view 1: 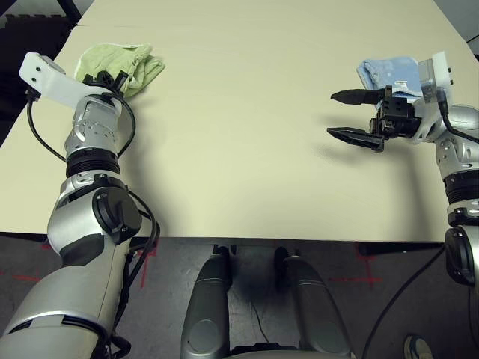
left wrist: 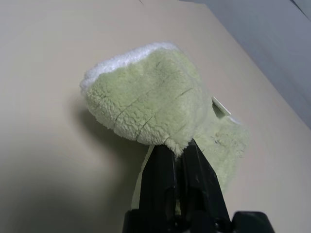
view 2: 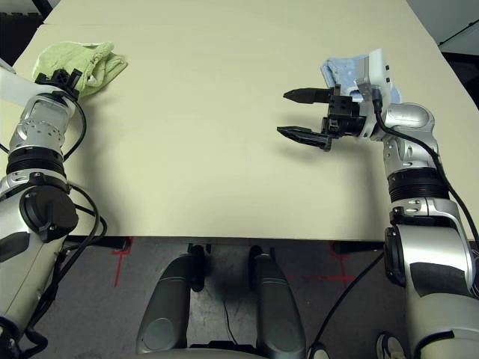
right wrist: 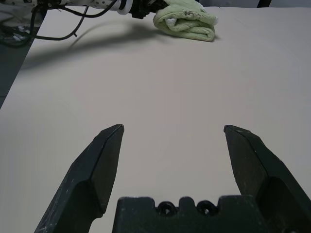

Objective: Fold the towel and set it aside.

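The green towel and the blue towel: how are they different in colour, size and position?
The green towel is light green, the blue towel light blue. The green one looks larger. The green one lies at the table's far left, pinched by the shut left gripper; the blue one lies far right, behind the open right gripper, ungripped. Both are cloth on the table.

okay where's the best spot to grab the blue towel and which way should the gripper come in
Judging by its pose, take the blue towel by its near edge with the open right gripper, coming from above. It lies flat and folded on the table, behind that wrist.
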